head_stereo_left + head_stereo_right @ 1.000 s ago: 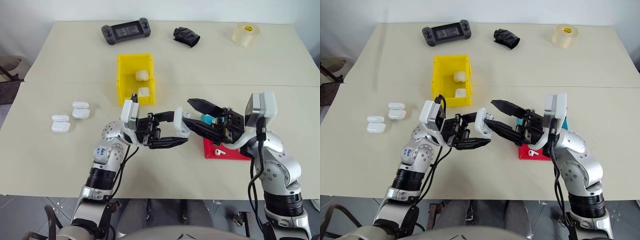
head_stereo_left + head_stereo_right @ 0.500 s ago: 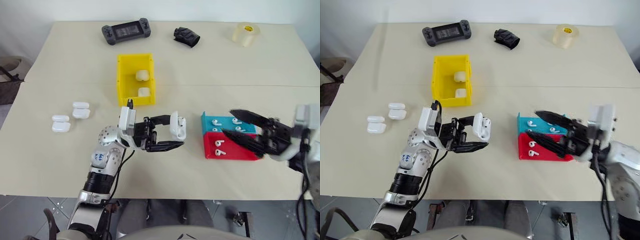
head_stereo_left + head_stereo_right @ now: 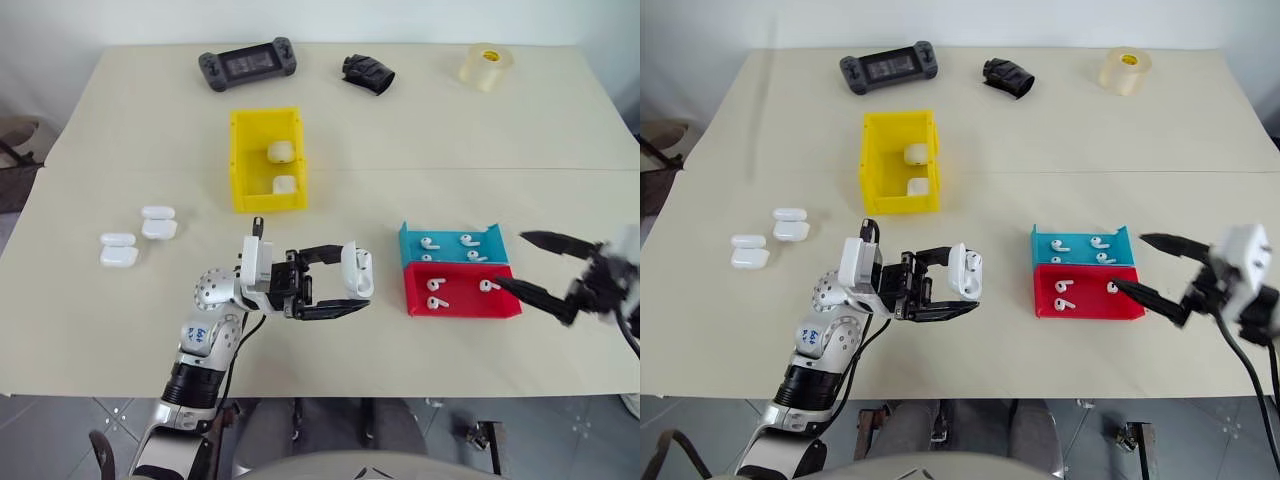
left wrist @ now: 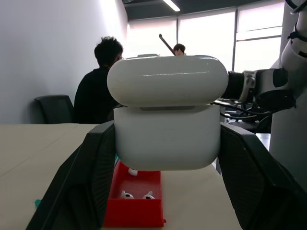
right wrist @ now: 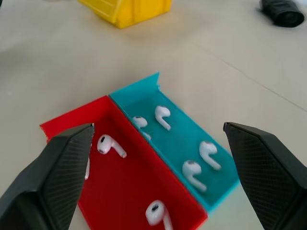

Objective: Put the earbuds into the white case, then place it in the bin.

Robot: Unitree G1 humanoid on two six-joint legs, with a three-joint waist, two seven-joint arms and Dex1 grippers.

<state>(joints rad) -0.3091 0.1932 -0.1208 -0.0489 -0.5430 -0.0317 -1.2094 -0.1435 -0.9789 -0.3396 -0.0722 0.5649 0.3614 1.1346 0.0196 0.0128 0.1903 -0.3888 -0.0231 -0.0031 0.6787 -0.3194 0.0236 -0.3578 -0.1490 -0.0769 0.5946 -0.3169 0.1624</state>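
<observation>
My left gripper is shut on the white case, holding it above the table in front of me. The left wrist view shows the case upright between both fingers, its lid flipped open. My right gripper is open and holds nothing, just right of two small trays. Its spread fingers frame the red tray and blue tray. Several earbuds lie loose in both trays. The yellow bin stands farther back at centre-left, with two white cases inside.
Two more white cases lie on the table at the left. A black game controller, a black object and a tape roll sit along the far edge. People are seated in the background of the left wrist view.
My right gripper drew away from the case, swung to the right past the trays and opened wide. The left gripper kept hold of the case and stayed nearly in place.
</observation>
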